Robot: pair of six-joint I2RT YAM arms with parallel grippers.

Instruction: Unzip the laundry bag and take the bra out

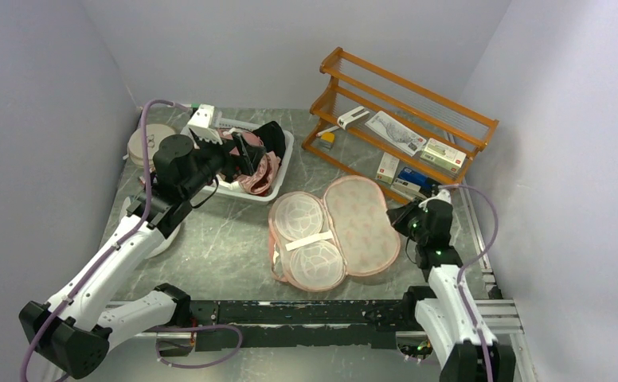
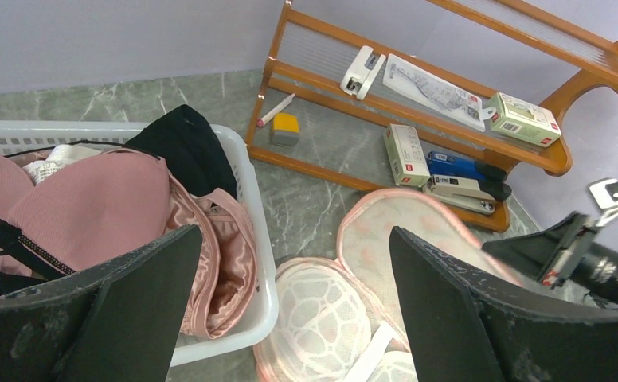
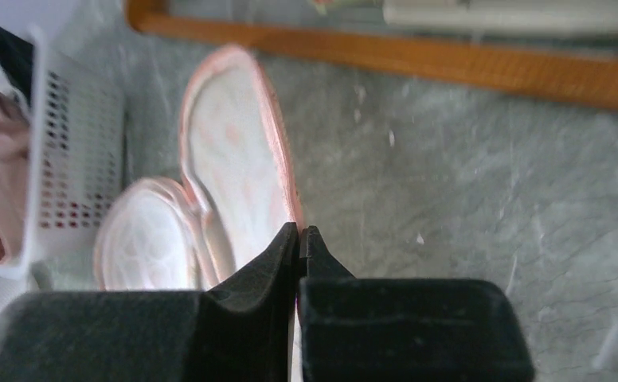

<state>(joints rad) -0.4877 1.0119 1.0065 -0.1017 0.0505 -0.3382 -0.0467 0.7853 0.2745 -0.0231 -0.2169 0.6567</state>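
The laundry bag [image 1: 361,227] lies unzipped and spread open at the table's middle. Its mesh cup half is on the left and its peach lid on the right. No bra is inside it. It also shows in the left wrist view [image 2: 369,231] and the right wrist view [image 3: 234,159]. The bra [image 2: 91,207], dusty pink with black straps, lies in the white basket [image 1: 287,155]. My left gripper [image 1: 246,155] is open and empty high above the basket. My right gripper [image 1: 397,216] is shut, and the lid's pink edging runs into its tips [image 3: 299,229].
A shiny pink satin garment [image 2: 218,263] and a black garment [image 2: 186,147] share the basket [image 2: 246,191]. An orange wooden rack [image 1: 401,111] with staplers and small boxes stands at the back right. A round roll [image 1: 142,143] lies at the back left.
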